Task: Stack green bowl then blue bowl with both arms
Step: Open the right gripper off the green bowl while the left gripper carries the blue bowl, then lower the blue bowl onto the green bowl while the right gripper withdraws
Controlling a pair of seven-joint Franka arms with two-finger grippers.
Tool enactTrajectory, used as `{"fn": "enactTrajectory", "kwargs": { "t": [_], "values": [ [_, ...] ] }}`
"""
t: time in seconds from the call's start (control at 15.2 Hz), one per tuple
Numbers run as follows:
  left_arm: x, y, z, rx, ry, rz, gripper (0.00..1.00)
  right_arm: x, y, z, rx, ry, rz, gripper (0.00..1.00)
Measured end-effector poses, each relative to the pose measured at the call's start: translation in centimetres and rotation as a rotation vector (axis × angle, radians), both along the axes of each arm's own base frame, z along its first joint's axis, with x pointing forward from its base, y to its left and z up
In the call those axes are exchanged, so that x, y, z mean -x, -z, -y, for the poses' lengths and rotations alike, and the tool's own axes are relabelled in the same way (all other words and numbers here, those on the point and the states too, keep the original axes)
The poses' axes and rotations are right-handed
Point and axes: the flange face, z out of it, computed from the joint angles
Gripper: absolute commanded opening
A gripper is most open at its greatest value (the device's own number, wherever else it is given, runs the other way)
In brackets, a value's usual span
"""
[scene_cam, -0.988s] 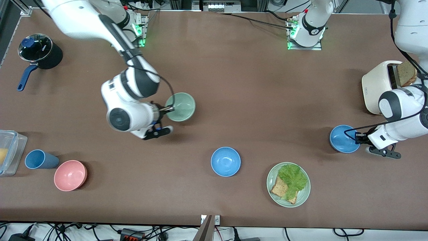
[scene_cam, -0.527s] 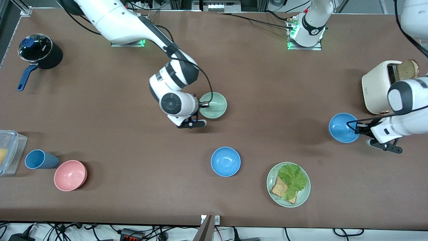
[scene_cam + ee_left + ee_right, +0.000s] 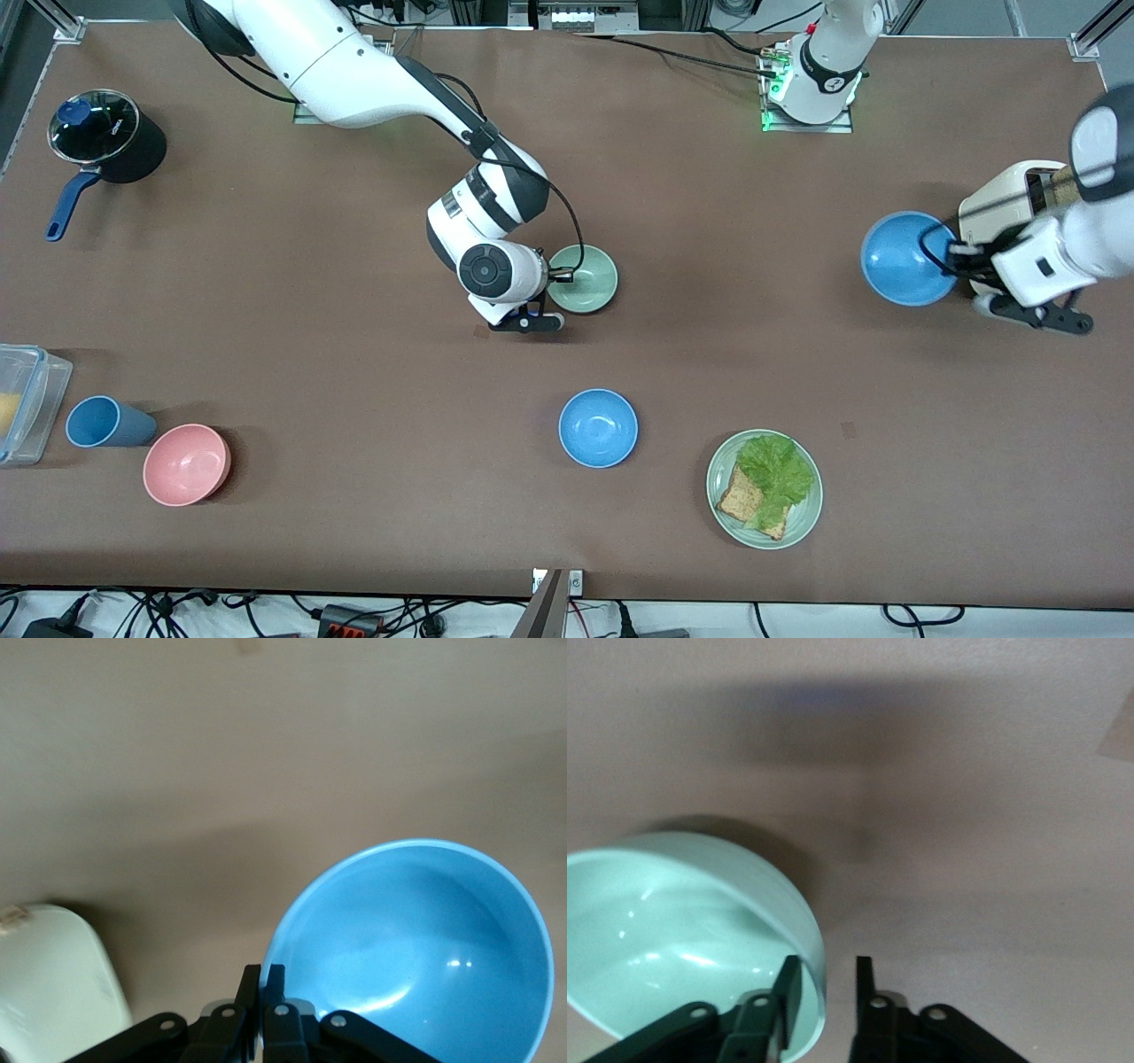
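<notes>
The green bowl sits on the table near its middle. My right gripper is open and straddles its rim. In the right wrist view one finger is inside the green bowl, the other outside, and the right gripper leaves a gap to the wall. My left gripper is shut on the rim of a blue bowl and holds it tilted in the air beside the toaster. The left wrist view shows the left gripper pinching this blue bowl. A second blue bowl rests nearer the camera.
A cream toaster with bread stands at the left arm's end. A pale green plate holds lettuce and bread. A pink bowl, blue cup, clear container and black pot lie at the right arm's end.
My right arm carried the green bowl toward the table's middle, and its fingers now stand apart. My left arm lifted the blue bowl up beside the toaster.
</notes>
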Motion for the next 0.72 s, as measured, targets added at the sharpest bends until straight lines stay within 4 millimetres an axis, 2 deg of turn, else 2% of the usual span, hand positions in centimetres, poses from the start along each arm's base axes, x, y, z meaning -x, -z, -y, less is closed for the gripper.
{"fn": "enactTrajectory", "kwargs": {
  "t": [0.13,0.2,0.33,0.53,0.66,0.72],
  "values": [
    [0.8,-0.7,5.5,-0.030,-0.062,-0.015,0.00,-0.8,-2.2,-0.2,-0.002,0.038,0.026,1.00],
    [1.1,-0.5,7.9,-0.032,-0.080,-0.022,0.00,-1.4,-4.2,0.1,0.000,0.046,0.044,1.00],
    [1.5,0.1,11.6,-0.006,-0.124,-0.032,0.00,-3.5,-9.6,2.5,0.021,0.071,0.093,1.00],
    [1.7,2.2,16.5,0.023,-0.208,-0.026,0.00,-7.4,-18.1,8.8,0.039,0.149,0.189,1.00],
    [1.9,4.3,19.9,0.033,-0.250,-0.025,0.00,-9.5,-21.3,13.7,0.075,0.194,0.226,1.00],
    [2.2,5.3,21.8,0.039,-0.268,-0.025,0.00,-10.5,-22.3,16.4,0.092,0.213,0.234,1.00]
  ]
}}
